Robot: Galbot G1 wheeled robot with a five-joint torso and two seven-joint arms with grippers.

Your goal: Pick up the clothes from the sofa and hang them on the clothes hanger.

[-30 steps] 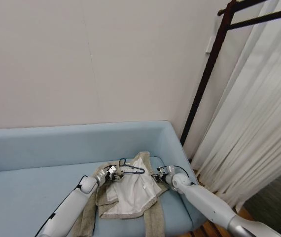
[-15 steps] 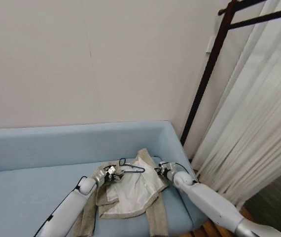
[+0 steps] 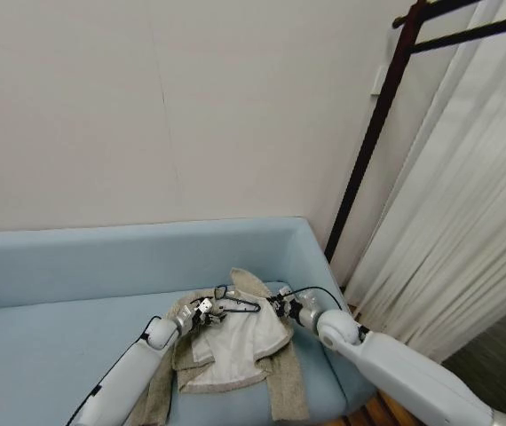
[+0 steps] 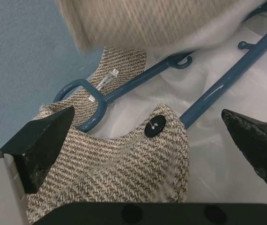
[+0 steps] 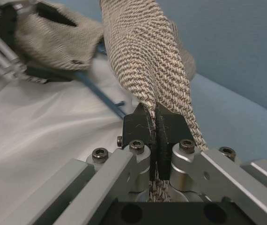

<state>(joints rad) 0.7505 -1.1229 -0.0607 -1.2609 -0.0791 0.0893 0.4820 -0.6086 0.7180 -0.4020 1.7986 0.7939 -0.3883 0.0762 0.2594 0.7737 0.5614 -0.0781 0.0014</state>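
A beige tweed jacket [image 3: 235, 342] with white lining lies spread on the light blue sofa [image 3: 58, 266]. A dark blue hanger [image 3: 238, 303] rests on its collar end. My right gripper [image 3: 281, 307] is shut on the jacket's tweed edge [image 5: 147, 61], holding it lifted beside the hanger. In the right wrist view the gripper [image 5: 156, 126] pinches the fabric between its pads. My left gripper [image 3: 204, 311] hovers open at the hanger's other side. In the left wrist view its fingers [image 4: 40, 140] straddle the hanger hook [image 4: 84, 101] and a black button [image 4: 155, 125].
A dark brown clothes rack [image 3: 368, 142] stands right of the sofa against the wall, its bar high at the top right. White curtains [image 3: 466, 222] hang beside it. The sofa seat to the left is bare.
My right gripper has moved left and up towards the hanger, drawing the jacket's edge with it so the fabric folds over. The left arm has barely moved.
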